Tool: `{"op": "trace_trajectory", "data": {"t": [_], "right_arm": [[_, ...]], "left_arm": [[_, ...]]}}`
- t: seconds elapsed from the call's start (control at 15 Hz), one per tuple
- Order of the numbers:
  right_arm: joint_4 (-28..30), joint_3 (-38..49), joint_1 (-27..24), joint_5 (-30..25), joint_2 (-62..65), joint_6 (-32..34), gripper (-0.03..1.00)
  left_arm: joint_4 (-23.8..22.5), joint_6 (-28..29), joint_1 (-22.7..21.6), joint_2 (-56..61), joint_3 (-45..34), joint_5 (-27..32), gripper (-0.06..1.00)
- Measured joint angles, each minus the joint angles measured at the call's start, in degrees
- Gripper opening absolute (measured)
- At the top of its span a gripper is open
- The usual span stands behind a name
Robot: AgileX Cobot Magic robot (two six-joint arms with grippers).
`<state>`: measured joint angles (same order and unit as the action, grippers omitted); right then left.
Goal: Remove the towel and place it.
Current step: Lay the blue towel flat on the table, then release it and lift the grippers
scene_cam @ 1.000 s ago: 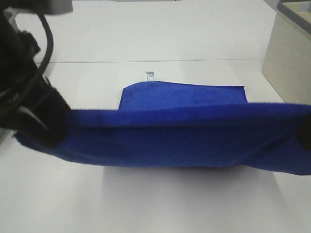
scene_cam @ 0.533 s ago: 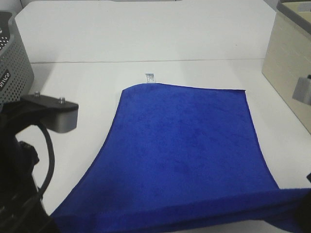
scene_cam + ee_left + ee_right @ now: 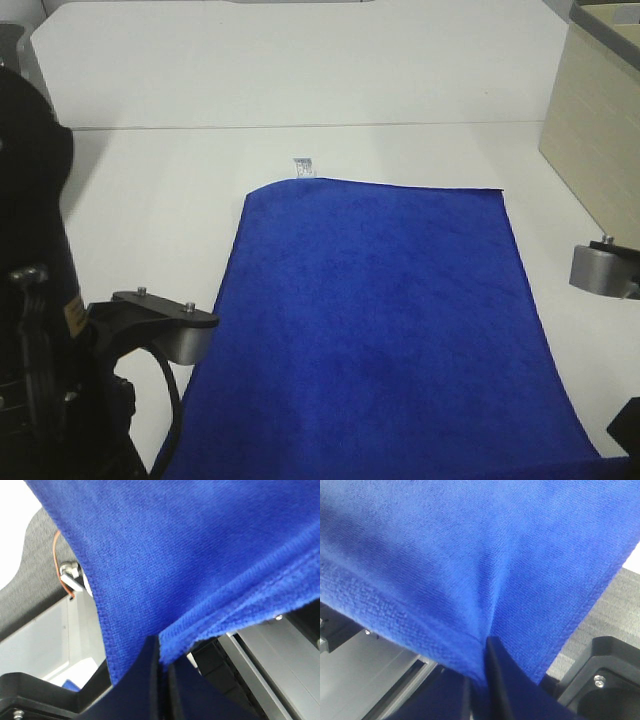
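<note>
1. Broadly, the flat white tabletop (image 3: pixel 300 80) fills the high view; a thin seam (image 3: pixel 400 125) crosses it beyond the cloth.
2. Next, the large rectangular royal-blue plush microfibre towel (image 3: pixel 380 320) lies spread over the middle of the tabletop; its far edge rests flat on the surface; its near end runs to the lower border of the view, between the two arms.
3. Off to the right stands a pale beige boxy cabinet (image 3: pixel 600 130), well apart from the towel.
4. Lower left, the bulky black left arm (image 3: pixel 40 300) sits just beside the towel's near left edge; of the right arm (image 3: pixel 600 268) a grey metal piece and a black part below it show at the right border.
5. Seen from its wrist, the left gripper (image 3: pixel 159 647) has its dark fingers pressed together on the towel's (image 3: pixel 190 555) stitched hem; the cloth folds at the pinch.
6. Likewise, the right gripper (image 3: pixel 487 647) pinches the towel (image 3: pixel 445 545) near its hem; creases fan out from the grip.
7. Lastly, a small white tag (image 3: pixel 303 166) lies on the tabletop at the towel's far left corner.
</note>
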<state>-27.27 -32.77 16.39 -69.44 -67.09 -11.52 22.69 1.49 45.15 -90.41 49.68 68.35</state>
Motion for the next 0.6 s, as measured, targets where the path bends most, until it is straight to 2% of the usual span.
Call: {"op": "trace_trajectory", "data": {"t": [0.4, 0.6], "right_arm": [[1.0, 0.3, 0.0, 0.1, -4.3, -1.5, 0.25], [1.2, 2.5, 0.0, 0.1, -4.4, -2.0, 0.27]], "left_arm": [[2.5, 0.0, 0.0, -4.0, 0.0, -0.2, 0.0], [4.0, -1.5, 0.0, -4.0, 0.0, -0.4, 0.0]]}}
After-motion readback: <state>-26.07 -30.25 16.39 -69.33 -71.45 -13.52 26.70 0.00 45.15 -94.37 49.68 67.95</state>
